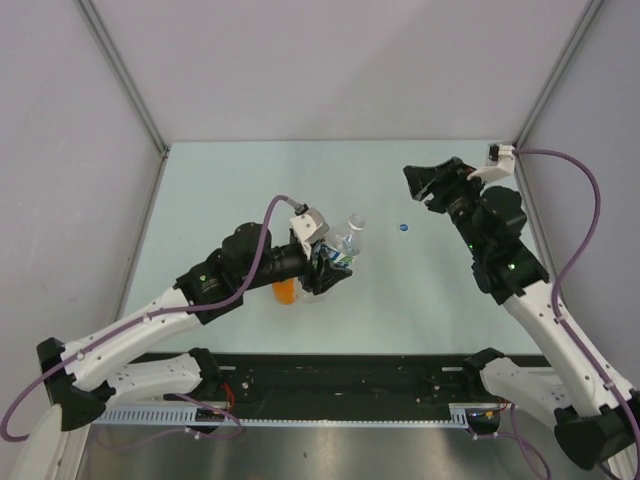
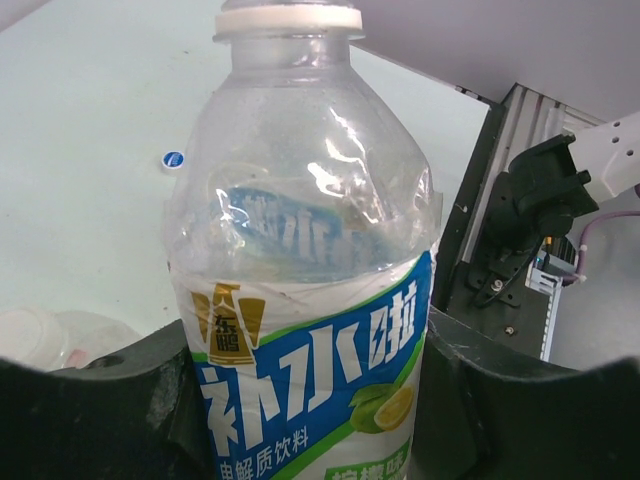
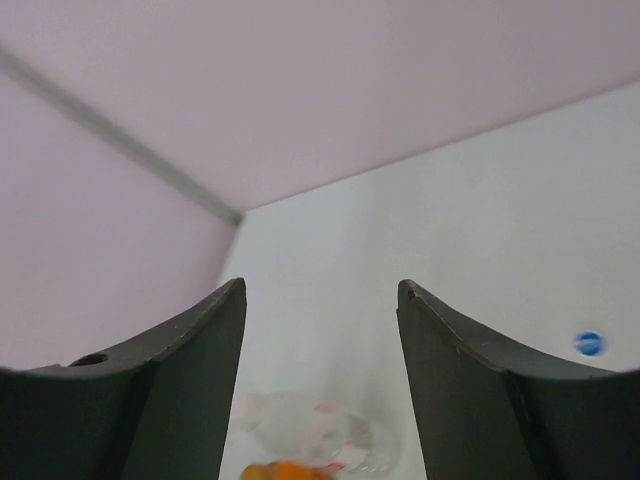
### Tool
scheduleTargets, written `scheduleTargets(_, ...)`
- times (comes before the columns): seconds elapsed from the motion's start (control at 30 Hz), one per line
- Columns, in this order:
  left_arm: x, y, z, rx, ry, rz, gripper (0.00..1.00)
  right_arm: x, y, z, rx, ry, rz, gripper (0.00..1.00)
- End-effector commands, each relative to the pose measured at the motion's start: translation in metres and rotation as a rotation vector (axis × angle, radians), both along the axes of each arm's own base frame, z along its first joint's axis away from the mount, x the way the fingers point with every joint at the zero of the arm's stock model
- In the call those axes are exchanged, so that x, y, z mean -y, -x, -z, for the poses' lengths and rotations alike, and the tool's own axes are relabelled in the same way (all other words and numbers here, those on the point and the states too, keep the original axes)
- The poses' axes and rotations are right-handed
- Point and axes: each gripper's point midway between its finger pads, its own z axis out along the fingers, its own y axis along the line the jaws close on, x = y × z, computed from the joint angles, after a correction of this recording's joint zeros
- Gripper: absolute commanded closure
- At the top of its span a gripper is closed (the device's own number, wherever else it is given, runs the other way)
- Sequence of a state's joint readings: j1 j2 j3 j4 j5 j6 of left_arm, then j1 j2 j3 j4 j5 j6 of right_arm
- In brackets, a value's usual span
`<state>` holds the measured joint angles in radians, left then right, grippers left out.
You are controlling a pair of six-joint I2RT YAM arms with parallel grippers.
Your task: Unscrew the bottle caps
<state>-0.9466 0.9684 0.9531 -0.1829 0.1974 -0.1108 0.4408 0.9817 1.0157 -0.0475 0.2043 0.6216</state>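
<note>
Left gripper (image 1: 330,265) clamps one clear blue-white label bottle (image 2: 300,250), uncapped; one orange bottle (image 1: 285,291) sits just beside it. Right gripper (image 3: 322,300) gapes empty; one blue cap (image 1: 403,227) lies on the bench (image 1: 230,190) nearby.

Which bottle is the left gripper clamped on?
The clear bottle with the blue-white label, upright in the left gripper. The orange bottle and the red-white one are not gripped.
</note>
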Motion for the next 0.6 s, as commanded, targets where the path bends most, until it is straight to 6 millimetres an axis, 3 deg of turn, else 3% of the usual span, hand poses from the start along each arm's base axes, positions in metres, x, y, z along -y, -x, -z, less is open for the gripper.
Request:
scheduleTargets(0.0,0.015,0.003,-0.042,0.119,0.079,0.092,1.0,-0.065,0.075,-0.03,0.102,-0.073,-0.516,0.34)
scheduleTargets(0.2,0.035,0.038,-0.061,0.122,0.155,0.351,1.0,-0.069,0.147,-0.063,0.249,-0.105,-0.747,0.3)
scheduleTargets(0.37,0.058,0.042,-0.049,0.033,0.125,0.453,0.99,-0.067,0.172,-0.066,0.285,-0.099,-0.814,0.31)
scheduleTargets(0.57,0.069,0.039,-0.043,-0.016,0.12,0.472,0.99,-0.067,0.192,-0.061,0.297,-0.065,-0.862,0.3)
